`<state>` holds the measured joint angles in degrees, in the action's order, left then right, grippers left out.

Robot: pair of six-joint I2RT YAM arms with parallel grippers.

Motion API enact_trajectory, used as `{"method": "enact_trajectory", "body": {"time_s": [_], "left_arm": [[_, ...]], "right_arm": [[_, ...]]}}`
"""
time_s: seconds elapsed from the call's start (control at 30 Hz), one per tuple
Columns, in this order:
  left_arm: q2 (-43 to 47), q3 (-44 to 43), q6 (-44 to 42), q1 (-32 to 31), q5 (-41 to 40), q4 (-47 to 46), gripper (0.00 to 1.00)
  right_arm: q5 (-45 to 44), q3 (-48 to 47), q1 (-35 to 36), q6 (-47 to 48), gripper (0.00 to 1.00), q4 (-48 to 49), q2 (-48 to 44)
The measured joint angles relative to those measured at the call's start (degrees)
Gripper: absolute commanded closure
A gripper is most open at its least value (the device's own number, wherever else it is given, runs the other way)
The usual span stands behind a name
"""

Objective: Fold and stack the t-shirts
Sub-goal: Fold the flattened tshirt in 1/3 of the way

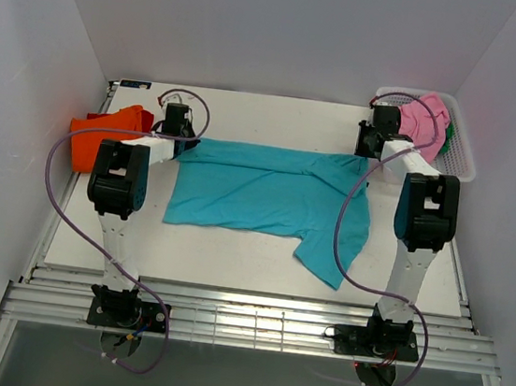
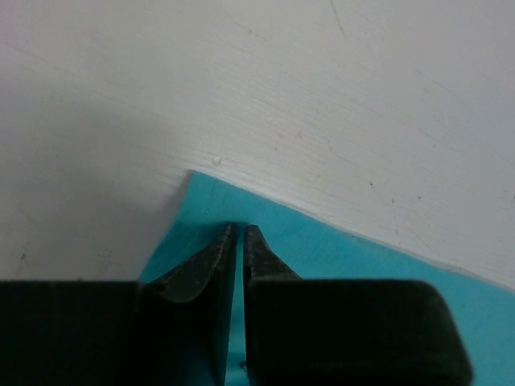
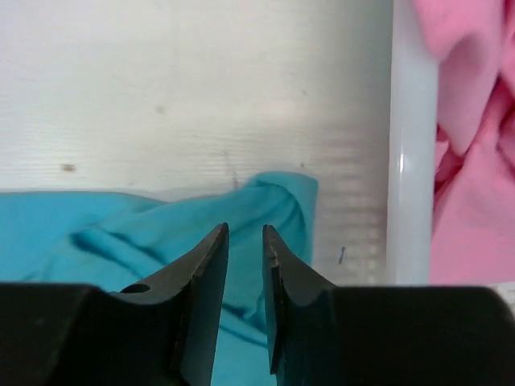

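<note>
We judge the step in hand to be the end of one fold on the teal t-shirt (image 1: 258, 193), which lies spread across the middle of the desk (image 1: 231, 260) with a flap pointing toward the near edge at the right. The left claw (image 2: 239, 229) sits at the shirt's far left corner, its jaws only a sliver apart, and we cannot tell whether cloth is pinched in that slit. The right claw (image 3: 245, 232) is released over the rumpled far right corner, just beside the basket (image 1: 464, 166). Next, we think, both claws must lift clear and take a fresh edge, catching only the wanted layers. The orange t-shirt (image 1: 105, 132) lies bunched at the desk's left edge. The pink t-shirt (image 1: 422, 119) fills the basket and largely hides a bit of green cloth (image 1: 450, 132). From overhead the arms cover both far corners, and we cannot count the teal layers.
</note>
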<state>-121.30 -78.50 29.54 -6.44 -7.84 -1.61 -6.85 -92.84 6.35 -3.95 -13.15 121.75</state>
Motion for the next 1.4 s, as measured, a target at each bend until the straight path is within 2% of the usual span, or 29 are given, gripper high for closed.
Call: {"method": "enact_trajectory", "body": {"time_s": [0.17, 0.3, 0.37, 0.4, 0.43, 0.5, 0.63, 1.0, 1.4], "left_arm": [[0.07, -0.96, -2.60, -0.26, 0.20, -2.49, 0.53], [1.29, -1.46, -3.89, -0.94, 0.13, -3.45, 0.50], [2.60, -0.96, -4.20, -1.44, 0.15, -3.87, 0.49], [3.69, -0.04, -4.22, -1.75, 0.15, -4.28, 0.43], [5.05, 1.14, -4.31, -2.05, 0.24, -4.17, 0.41], [8.04, 3.93, -3.89, -2.64, 0.35, -4.00, 0.29], [14.62, 10.58, -2.91, -3.85, 0.39, -4.20, 0.23], [26.08, 19.54, -1.07, -5.68, 0.35, -3.56, 0.20], [27.87, 21.14, -1.01, -5.68, -0.17, -2.67, 0.21]], "right_arm": [[7.63, 1.57, 0.52, -0.09, 0.69, 5.51, -8.26], [11.58, 1.51, 1.88, -0.13, 0.69, 8.94, -9.88], [13.33, 1.31, 2.49, -0.24, 0.69, 8.90, -8.63], [14.14, 0.83, 2.82, -0.37, 0.69, 8.72, -7.48], [14.88, 0.26, 3.17, -0.44, 0.69, 8.55, -5.99], [16.00, -0.76, 3.74, -0.66, 0.62, 7.58, -2.78], [16.63, -1.90, 5.05, -0.39, 0.59, 4.48, 2.64], [16.41, -3.89, 7.89, -0.09, 0.59, 1.14, 4.76], [10.34, -3.91, 9.60, 1.55, 0.60, -0.48, 4.76]]}}
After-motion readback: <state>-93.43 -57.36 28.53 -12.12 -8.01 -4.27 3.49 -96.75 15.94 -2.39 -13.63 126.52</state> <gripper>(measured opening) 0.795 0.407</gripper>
